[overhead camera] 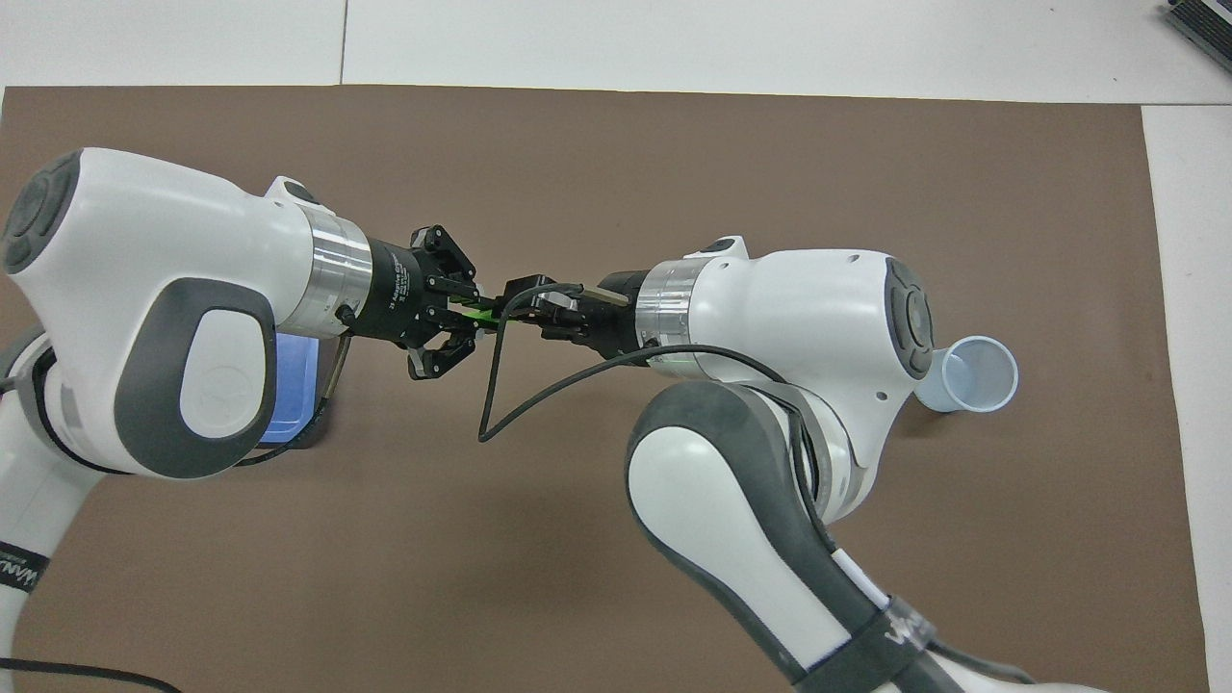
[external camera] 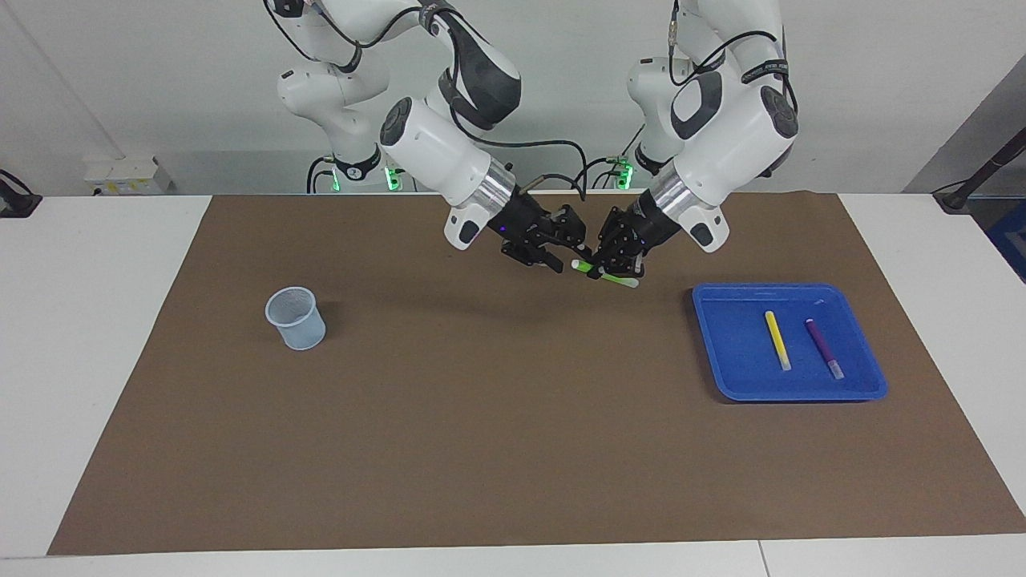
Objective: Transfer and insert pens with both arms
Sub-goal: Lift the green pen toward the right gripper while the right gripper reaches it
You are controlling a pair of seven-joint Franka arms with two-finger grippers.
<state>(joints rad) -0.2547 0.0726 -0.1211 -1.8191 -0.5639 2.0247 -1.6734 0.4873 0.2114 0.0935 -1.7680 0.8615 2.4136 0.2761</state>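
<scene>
Since the brown mat is bare below the tray and the cup in the facing frame, the first things that matter sit in its middle band. A blue tray (external camera: 789, 396) lies at mid-height toward the left arm's end of the table, with the yellow pen (external camera: 777, 340) and the purple pen (external camera: 823, 346) lying side by side in it, apart from each other. At the same height, toward the right arm's end, a pale blue cup (external camera: 296, 318) stands upright and well apart from everything else.

Higher up, at the upper centre of the frame, the two grippers meet above the mat. The left gripper (external camera: 603, 268) is clamped on the green pen (external camera: 621, 280), which is lifted clear of the table. Its long axis runs across the frame, nearly level, one end dipping slightly on the tray's side. The other end juts out of the left gripper straight at the right gripper (external camera: 565, 255), which sits right at that tip. Whether the right gripper has closed on the pen I cannot tell; the overhead view shows only a sliver of green between the two.

As I judge it, this is the handover. The right gripper must take the jutting end squarely before the left lets go, then carry the pen along to the cup.
</scene>
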